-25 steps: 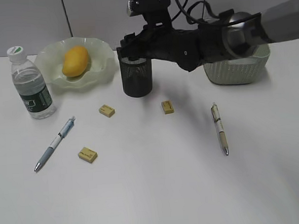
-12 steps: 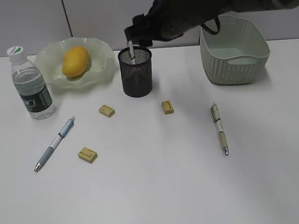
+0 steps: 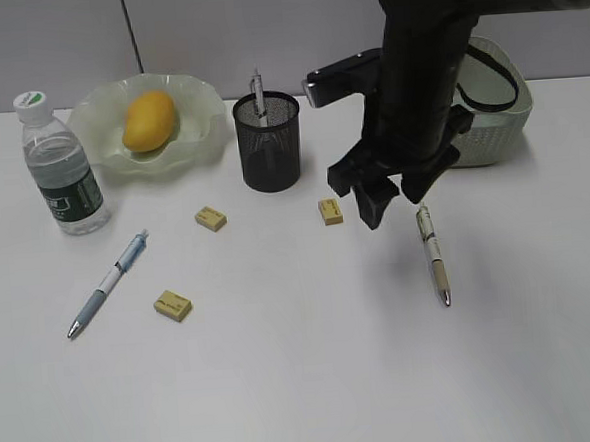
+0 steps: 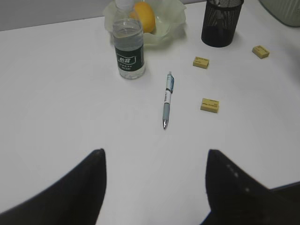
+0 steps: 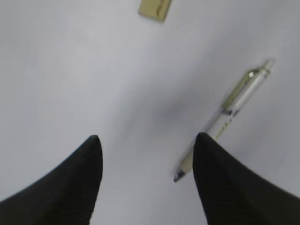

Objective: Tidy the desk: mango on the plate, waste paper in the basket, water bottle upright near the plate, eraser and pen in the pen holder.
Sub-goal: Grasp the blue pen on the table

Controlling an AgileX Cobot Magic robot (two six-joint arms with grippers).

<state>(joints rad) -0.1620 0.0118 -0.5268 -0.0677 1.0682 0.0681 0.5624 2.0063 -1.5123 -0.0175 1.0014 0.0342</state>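
Observation:
The mango lies on the wavy green plate. The water bottle stands upright left of the plate. The black mesh pen holder holds one pen. A blue pen and a beige pen lie on the desk. Three erasers lie loose: one, a second, a third. My right gripper is open and empty, low between the middle eraser and the beige pen. My left gripper is open and empty over bare desk. The waste paper is out of view.
The ribbed green basket stands at the back right, partly hidden by my right arm. In the left wrist view the bottle, the blue pen and three erasers lie ahead.
My right arm left the pen standing in the pen holder, rose, then swung right and down to the desk beside the beige pen.

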